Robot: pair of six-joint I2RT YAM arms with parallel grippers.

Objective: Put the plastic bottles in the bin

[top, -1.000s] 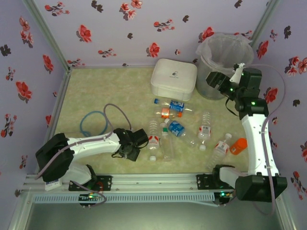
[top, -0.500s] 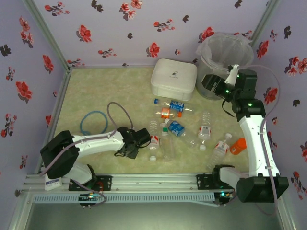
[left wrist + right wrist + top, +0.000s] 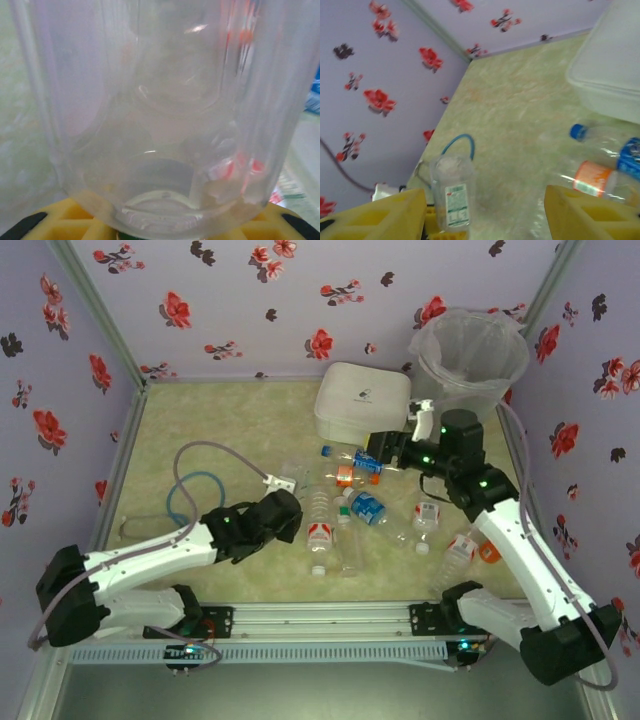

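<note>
Right wrist view: upright clear bottle [image 3: 451,192], white label.

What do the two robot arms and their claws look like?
The left arm and the right arm have white links, black joints and small green lights; a greyish cable runs along each. The left claw and the right claw have yellow fingers.

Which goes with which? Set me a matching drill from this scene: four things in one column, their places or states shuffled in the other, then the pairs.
Things:
1. bin
2. white lidded box
3. left gripper
4. right gripper

Places or states:
A. shut on a clear bottle
B. far right corner of the table
C. open, holding nothing
D. just left of the bin

Pairs: 1-B, 2-D, 3-A, 4-C
</note>
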